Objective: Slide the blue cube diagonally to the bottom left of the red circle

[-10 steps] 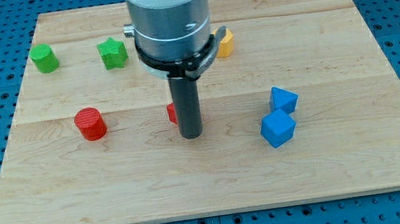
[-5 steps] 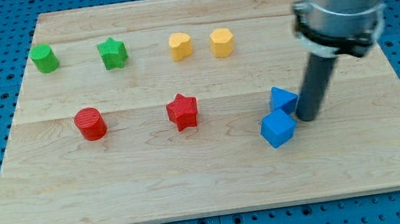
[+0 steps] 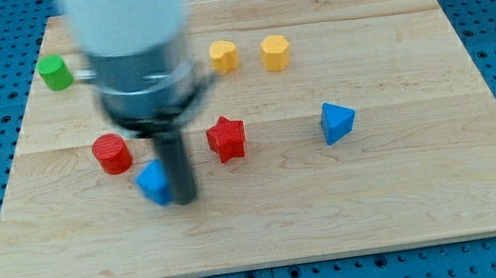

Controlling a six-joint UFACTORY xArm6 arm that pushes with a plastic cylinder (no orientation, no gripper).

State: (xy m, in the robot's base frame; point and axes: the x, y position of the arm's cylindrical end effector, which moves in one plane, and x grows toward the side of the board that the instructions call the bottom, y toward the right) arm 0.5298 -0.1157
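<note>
The blue cube lies on the wooden board, just below and to the right of the red circle. My tip is at the cube's right side, touching or nearly touching it. The arm is motion-blurred. A second blue block, roughly triangular, sits at the view's right of centre.
A red star lies right of my rod. A green circle is at the top left. Two yellow blocks sit near the top centre. The arm body hides the area where a green star was.
My tip swept from the right of the blue blocks to the left, carrying the blue cube across to beside the red circle. The other blue block shifted slightly.
</note>
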